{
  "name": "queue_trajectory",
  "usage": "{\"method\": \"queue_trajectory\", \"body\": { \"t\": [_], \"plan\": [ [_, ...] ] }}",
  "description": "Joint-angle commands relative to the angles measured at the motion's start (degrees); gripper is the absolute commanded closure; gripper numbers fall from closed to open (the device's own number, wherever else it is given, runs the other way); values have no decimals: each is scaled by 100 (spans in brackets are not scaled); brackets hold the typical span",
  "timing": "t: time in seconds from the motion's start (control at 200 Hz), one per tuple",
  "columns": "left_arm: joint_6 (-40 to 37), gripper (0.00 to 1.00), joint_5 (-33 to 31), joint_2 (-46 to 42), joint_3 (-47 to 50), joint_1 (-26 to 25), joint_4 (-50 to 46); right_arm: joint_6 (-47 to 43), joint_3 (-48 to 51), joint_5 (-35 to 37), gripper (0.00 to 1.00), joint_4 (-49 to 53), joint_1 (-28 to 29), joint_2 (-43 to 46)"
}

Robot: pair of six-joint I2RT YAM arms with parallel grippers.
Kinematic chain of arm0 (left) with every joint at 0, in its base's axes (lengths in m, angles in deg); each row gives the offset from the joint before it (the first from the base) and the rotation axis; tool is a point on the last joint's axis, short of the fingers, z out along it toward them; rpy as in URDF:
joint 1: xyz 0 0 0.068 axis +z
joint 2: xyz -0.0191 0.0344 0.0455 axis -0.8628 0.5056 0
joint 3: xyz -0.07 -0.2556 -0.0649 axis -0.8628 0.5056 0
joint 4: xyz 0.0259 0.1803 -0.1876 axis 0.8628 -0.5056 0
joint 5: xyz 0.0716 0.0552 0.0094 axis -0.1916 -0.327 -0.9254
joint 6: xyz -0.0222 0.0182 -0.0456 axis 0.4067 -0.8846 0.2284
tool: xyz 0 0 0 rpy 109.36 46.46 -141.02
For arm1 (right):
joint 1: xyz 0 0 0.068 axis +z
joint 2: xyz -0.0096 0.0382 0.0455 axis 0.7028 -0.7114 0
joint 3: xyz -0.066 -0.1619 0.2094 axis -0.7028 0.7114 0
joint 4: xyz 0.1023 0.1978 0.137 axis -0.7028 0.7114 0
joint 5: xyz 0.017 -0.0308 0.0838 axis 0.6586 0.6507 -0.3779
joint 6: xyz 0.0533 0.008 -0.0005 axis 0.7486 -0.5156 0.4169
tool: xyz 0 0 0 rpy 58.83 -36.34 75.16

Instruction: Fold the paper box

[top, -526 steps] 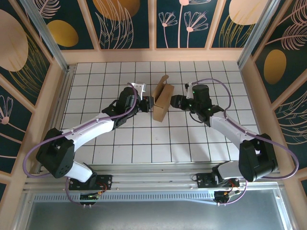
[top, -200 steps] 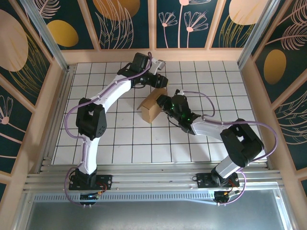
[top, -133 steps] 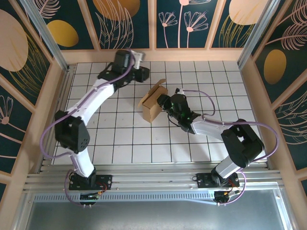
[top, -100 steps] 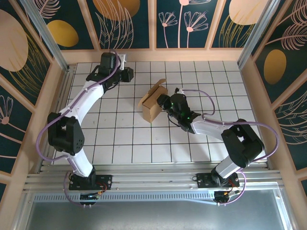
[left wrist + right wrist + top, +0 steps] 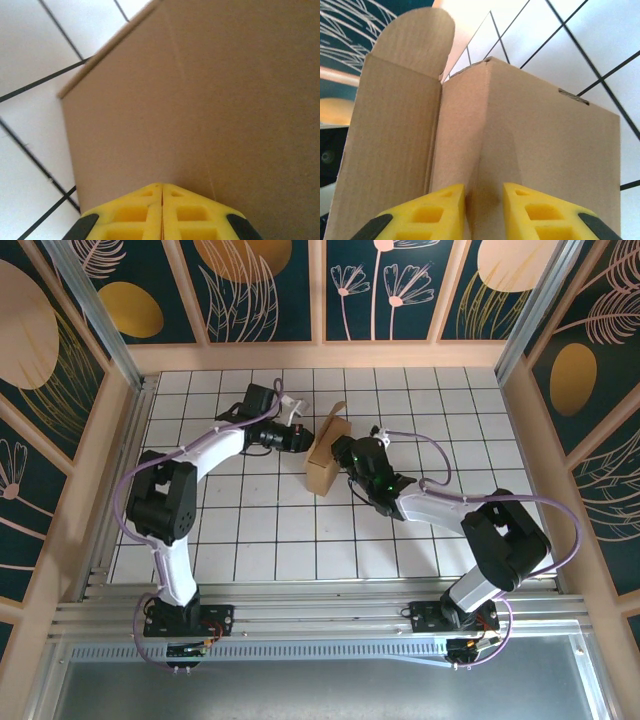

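The paper box (image 5: pixel 324 462) is a brown cardboard carton standing on the white tiles near the table's middle, with one flap (image 5: pixel 336 424) raised at its far end. My left gripper (image 5: pixel 303 439) is shut with nothing in it, and its tips press on the box's left wall. In the left wrist view the yellow fingertips (image 5: pixel 150 192) meet against plain cardboard (image 5: pixel 210 85). My right gripper (image 5: pixel 343 453) is at the box's right side. In the right wrist view its jaws (image 5: pixel 484 189) straddle a folded corner of the box (image 5: pixel 550 140); a rounded flap (image 5: pixel 415 35) stands open beyond.
The tiled table (image 5: pixel 260 530) is ringed by a wooden rim (image 5: pixel 320 355) and patterned walls. Both arms reach inward from the near edge, the left (image 5: pixel 200 455) bent over the left tiles, the right (image 5: pixel 440 505) low across the right tiles.
My left arm has swung from the back-left corner to the box's left side and its jaws have shut. The box has turned slightly. The right gripper has stayed on the box.
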Motion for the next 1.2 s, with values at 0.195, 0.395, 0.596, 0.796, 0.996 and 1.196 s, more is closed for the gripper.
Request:
{"method": "queue_trajectory", "body": {
  "t": [0.195, 0.395, 0.596, 0.796, 0.996, 1.196],
  "plan": [
    [-486, 91, 1069, 604, -856, -294, 35, 786, -102, 1162, 81, 566, 621, -330],
    [-1168, 89, 476, 1073, -1902, -295, -629, 1007, -184, 1380, 79, 239, 930, -534],
    [-1615, 89, -251, 2138, -3900, -285, -1597, 1494, -135, 1677, 66, 314, 1117, -486],
    [-1430, 87, -1524, 2060, -4406, -285, -1494, 394, -278, 1812, 52, 622, 1125, 7],
    [-1005, 88, -3883, 240, -2782, -277, -398, -2563, -283, 700, 35, 1338, 714, 1355],
    [-949, 87, -4203, -2086, -599, -277, -75, -6368, -1398, -4326, 32, 3165, -1718, 1341]
  ]
}}
